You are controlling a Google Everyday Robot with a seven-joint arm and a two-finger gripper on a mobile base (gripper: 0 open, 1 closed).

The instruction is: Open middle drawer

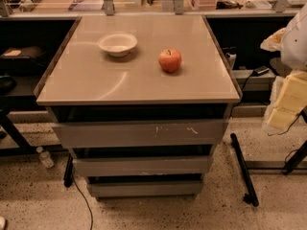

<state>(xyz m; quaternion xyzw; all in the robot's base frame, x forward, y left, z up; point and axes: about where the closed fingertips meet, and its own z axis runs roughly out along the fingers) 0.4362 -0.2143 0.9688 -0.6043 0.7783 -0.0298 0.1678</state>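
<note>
Gripper [287,104] at right edge (well apart from middle drawer [141,166]).

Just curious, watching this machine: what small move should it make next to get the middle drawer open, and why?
Probably bring the hand left and down toward the middle drawer. The hand hangs at the picture's right edge, apart from the cabinet, and that drawer's front looks shut, untouched.

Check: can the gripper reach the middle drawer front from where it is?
Probably yes. The gripper hangs off to the right of the cabinet, and nothing stands before the middle drawer front; only the top drawer overhangs it.
</note>
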